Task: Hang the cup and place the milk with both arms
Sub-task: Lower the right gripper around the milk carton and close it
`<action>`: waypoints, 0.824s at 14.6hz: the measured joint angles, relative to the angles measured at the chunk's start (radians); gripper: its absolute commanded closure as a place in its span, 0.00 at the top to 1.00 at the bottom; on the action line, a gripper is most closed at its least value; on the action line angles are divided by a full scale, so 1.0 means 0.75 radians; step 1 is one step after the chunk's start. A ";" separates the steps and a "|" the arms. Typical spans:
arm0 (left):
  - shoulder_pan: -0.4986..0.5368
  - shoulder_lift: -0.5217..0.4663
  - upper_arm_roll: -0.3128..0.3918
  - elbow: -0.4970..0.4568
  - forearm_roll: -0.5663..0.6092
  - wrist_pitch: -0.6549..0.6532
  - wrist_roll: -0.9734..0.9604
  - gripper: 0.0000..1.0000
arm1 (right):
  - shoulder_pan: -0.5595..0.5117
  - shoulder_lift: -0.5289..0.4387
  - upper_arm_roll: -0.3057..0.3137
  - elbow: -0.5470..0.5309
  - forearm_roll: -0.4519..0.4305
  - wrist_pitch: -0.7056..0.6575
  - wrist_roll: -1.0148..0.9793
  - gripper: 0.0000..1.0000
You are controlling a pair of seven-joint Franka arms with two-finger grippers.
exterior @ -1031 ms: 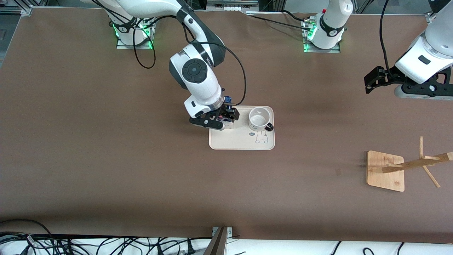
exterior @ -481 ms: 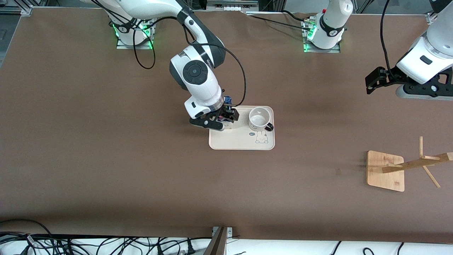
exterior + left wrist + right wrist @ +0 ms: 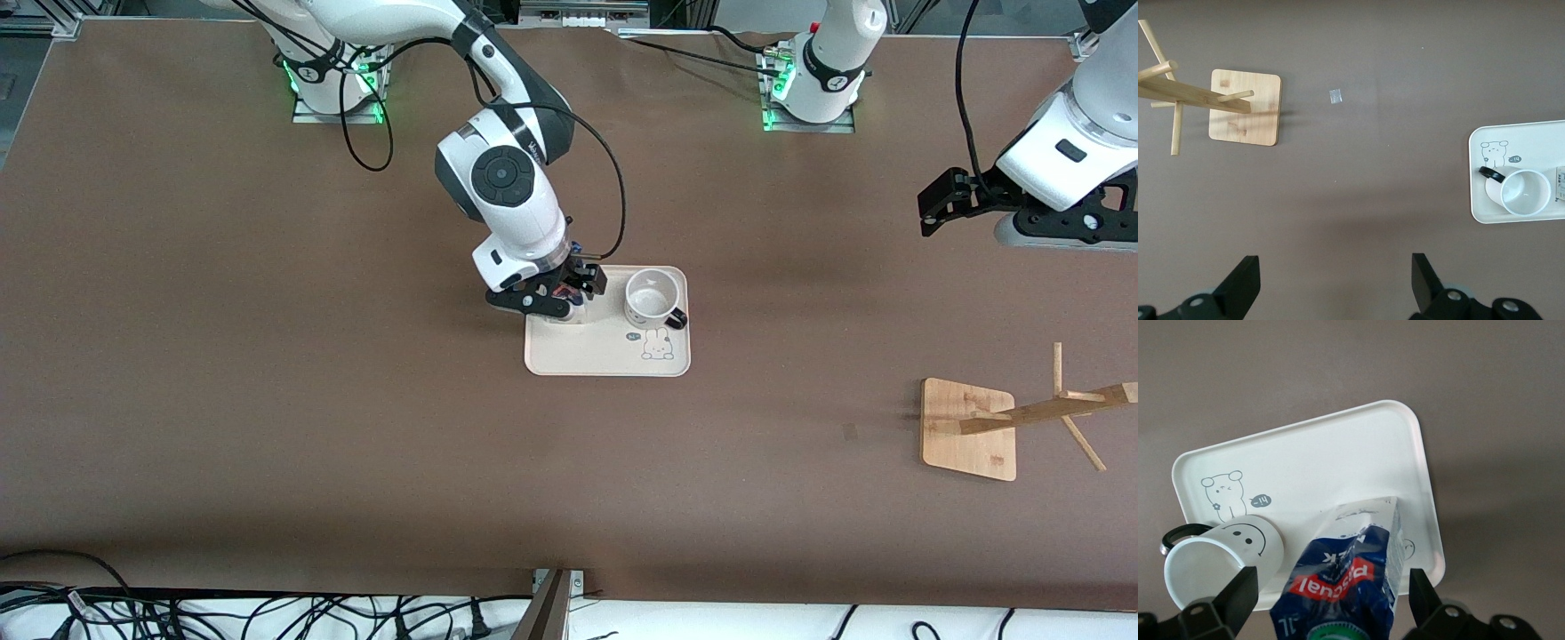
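Observation:
The milk (image 3: pixel 1345 573), a blue-topped carton with a green cap, stands on the white tray (image 3: pixel 1338 453) beside the cup (image 3: pixel 1218 560). My right gripper (image 3: pixel 1331 587) is open, with one finger on each side of the carton's top and a gap at both. In the front view the right gripper (image 3: pixel 569 298) hides most of the carton. The white smiley cup (image 3: pixel 653 300) stands upright on the tray (image 3: pixel 605 356), its black handle facing the front camera. My left gripper (image 3: pixel 929 209) is open and empty over bare table at the left arm's end; it also shows in the left wrist view (image 3: pixel 1336 263).
A wooden cup rack (image 3: pixel 969 428) with angled pegs stands toward the left arm's end of the table, nearer the front camera than the tray; it also shows in the left wrist view (image 3: pixel 1245 107). A small pale scrap (image 3: pixel 1335 97) lies on the table near it.
My right arm's wrist has shifted slightly toward the cup, with the gripper still over the carton. The left arm has barely moved.

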 measured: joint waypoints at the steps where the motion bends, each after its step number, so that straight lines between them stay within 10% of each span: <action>1: 0.000 0.000 0.000 0.000 0.000 0.000 0.000 1.00 | 0.000 0.001 0.000 0.000 0.000 -0.018 -0.003 1.00; 12: -0.013 -0.005 -0.011 0.000 0.000 0.000 0.000 1.00 | 0.013 0.001 0.000 0.000 0.000 -0.160 -0.030 1.00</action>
